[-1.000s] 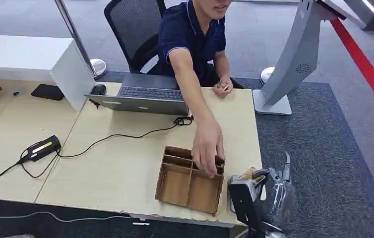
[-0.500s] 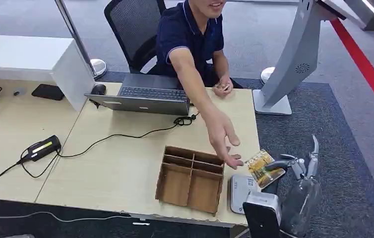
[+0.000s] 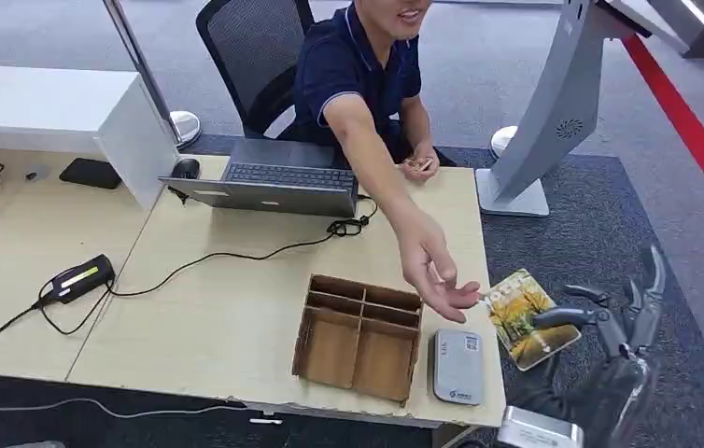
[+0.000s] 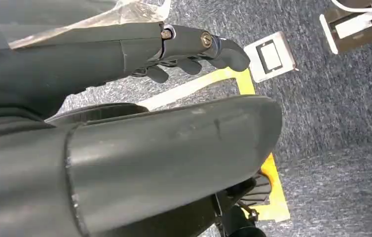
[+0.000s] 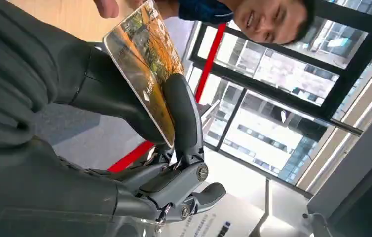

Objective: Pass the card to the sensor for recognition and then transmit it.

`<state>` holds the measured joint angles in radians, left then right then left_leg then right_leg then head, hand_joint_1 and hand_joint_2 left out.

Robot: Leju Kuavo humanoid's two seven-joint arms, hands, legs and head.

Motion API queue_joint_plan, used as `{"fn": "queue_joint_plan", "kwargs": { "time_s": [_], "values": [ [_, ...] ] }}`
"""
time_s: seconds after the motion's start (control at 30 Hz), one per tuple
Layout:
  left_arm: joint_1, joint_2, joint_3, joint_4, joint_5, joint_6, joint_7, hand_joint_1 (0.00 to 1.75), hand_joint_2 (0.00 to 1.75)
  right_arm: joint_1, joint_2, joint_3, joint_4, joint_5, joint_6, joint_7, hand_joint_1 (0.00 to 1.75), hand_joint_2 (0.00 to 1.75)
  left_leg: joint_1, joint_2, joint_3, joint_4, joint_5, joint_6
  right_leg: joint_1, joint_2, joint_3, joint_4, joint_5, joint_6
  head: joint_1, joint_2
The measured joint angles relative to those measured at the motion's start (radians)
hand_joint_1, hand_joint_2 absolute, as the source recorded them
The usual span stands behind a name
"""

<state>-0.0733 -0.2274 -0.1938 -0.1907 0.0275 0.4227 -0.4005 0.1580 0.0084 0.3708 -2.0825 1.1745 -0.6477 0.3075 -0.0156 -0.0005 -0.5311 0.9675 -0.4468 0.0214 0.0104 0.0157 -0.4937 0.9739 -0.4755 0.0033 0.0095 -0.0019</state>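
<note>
I'm holding the card (image 3: pixel 528 317) pinched in my right hand (image 3: pixel 610 322) — it is hanging just off the surface (image 3: pixel 236 317) edge, beyond the sensor (image 3: pixel 457 366). The person's hand (image 3: pixel 432 271) is reaching in, fingertips at the card's near corner. My left hand (image 4: pixel 194 49) is hanging, fingers open, holding nothing.

Card (image 3: pixel 528 317): right edge partly hidden under right hand (image 3: pixel 610 322) fingers; print too small to read. Person's face cut off at frame top. Left hand (image 4: pixel 189 49) partly hidden behind thumb.
</note>
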Motion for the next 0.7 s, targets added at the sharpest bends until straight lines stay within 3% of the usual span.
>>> {"fn": "queue_joint_plan", "kwargs": {
  "time_s": [0.27, 0.7],
  "values": [
    [0.0, 0.002, 0.0, 0.0, 0.0, 0.015, 0.0, 0.0, 0.0, -0.021, -0.018, 0.028, -0.002, -0.043, -0.012, -0.018, 1.75, 1.75, 0.0, 0.0, 0.0, 0.0, 0.0, 0.0, 0.0, 0.0, 0.0, 0.0, 0.0, 0.0, 0.0, 0.0],
    [0.0, 0.002, 0.0, 0.0, 0.0, 0.018, 0.0, 0.0, 0.0, -0.048, -0.03, 0.055, 0.015, -0.066, 0.034, -0.024, 1.75, 1.75, 0.0, 0.0, 0.0, 0.0, 0.0, 0.0, 0.0, 0.0, 0.0, 0.0, 0.0, 0.0, 0.0, 0.0]
  ]
}}
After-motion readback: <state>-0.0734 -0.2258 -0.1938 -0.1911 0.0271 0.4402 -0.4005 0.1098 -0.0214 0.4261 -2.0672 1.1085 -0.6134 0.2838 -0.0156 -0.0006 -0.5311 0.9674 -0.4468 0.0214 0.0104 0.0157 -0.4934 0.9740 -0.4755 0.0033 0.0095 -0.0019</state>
